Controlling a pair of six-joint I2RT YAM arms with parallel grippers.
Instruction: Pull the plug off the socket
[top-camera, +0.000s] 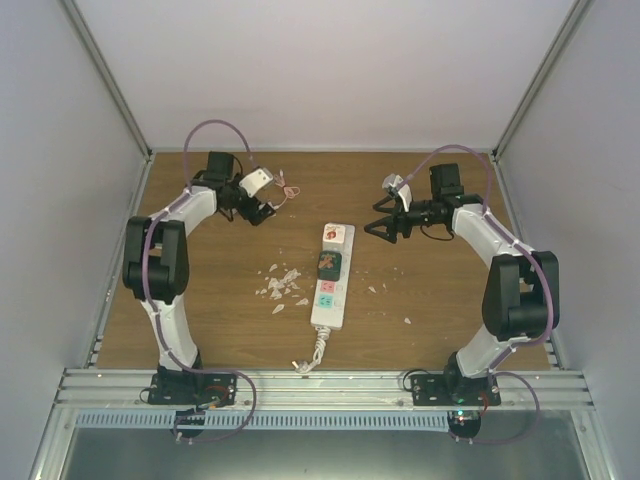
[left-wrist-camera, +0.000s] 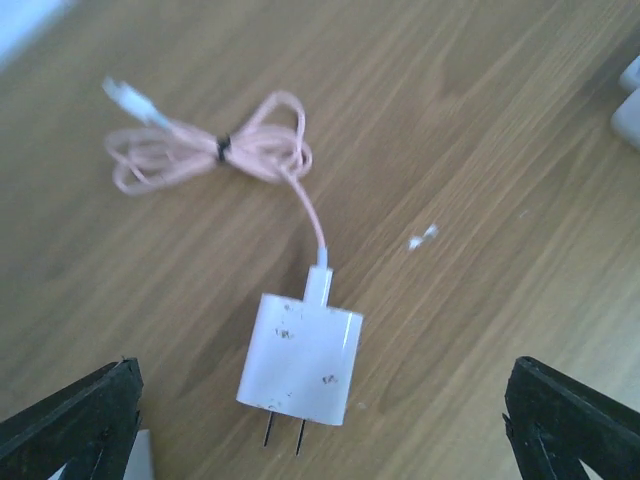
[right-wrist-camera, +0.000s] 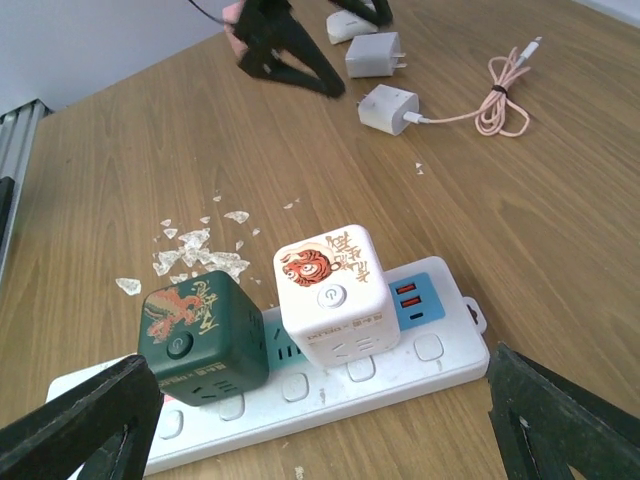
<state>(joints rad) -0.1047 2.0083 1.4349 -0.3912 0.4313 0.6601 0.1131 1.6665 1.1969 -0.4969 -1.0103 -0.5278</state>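
Nearest the arm bases, the socket (top-camera: 330, 300) lies lengthwise in the middle of the desk (top-camera: 450, 290), with its short cord (top-camera: 312, 355) curled at the near end and the near outlets bare. Pale flakes (top-camera: 280, 285) are scattered just left of it. The strip looks light and is not fastened down, so I expect it to lift with any plug pulled; those bare near outlets are the place to press it flat. Farther along, the green cube plug (right-wrist-camera: 205, 335) is seated mid-strip and the white cube plug (right-wrist-camera: 338, 295) just beyond it, toward the far end. They stand side by side, the gap too slight to judge, so a finger will probably not fit between them. The right gripper (top-camera: 378, 230) hovers just right of the far end, jaws wide, holding nothing. In its wrist view the jaws span along the strip with both cubes between them. Best, I judge, to turn the wrist so the pads meet the white cube's left and right faces, low on the body, then draw straight up along the prongs, slowly and without rocking. Far left, the left gripper (top-camera: 260, 212), jaws wide, hangs over a white charger (left-wrist-camera: 300, 360) that lies flat and free of the socket, prongs bare, pink cable (left-wrist-camera: 215, 150) coiled beyond; no contact. Two more white chargers (right-wrist-camera: 373, 55) lie near it. Judgement: the step in hand is the next extraction, white cube plug first, and the left arm is free to come across and brace the strip.
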